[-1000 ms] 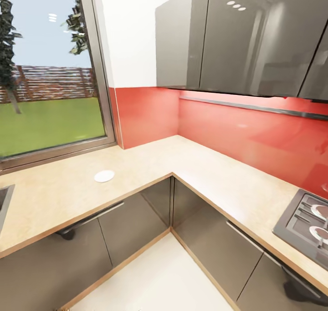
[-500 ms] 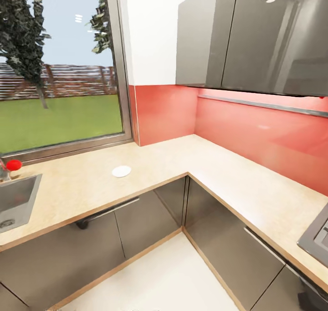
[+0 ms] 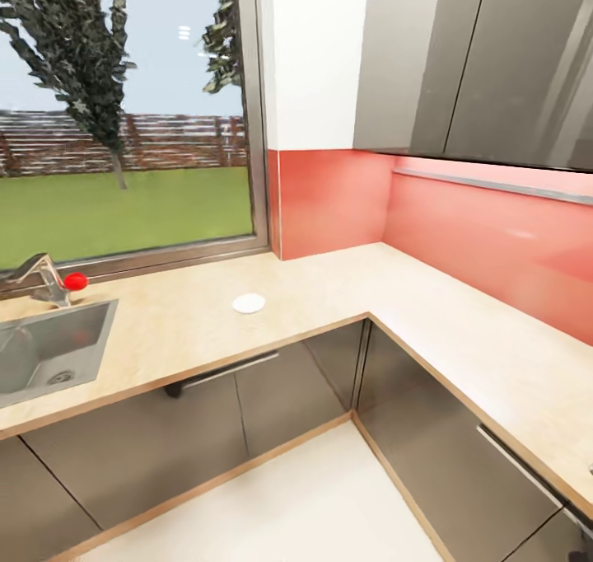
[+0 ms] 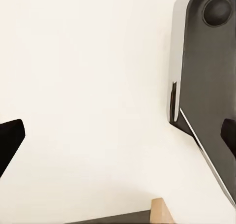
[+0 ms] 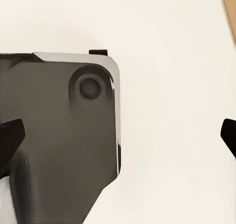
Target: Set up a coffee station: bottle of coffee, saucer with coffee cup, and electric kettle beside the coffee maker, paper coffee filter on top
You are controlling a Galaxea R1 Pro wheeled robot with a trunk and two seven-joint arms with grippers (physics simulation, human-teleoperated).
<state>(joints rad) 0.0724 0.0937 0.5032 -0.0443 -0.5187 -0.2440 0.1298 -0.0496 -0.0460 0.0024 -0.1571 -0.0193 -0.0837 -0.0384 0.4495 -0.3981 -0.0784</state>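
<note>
Both grippers spread wide, holding nothing: left gripper [image 4: 118,135], right gripper [image 5: 118,135]. Saucer [image 3: 248,302] flat on countertop [image 3: 329,290]. Probably light, stiff, breakable; best pinched at rim.

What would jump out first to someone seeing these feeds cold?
Probably the red backsplash wrapping the corner of the L-shaped counter, and the big window onto lawn and trees. Next, a small white disc lies alone on the counter below the window, with the steel sink and its red-knobbed tap further left.
</note>
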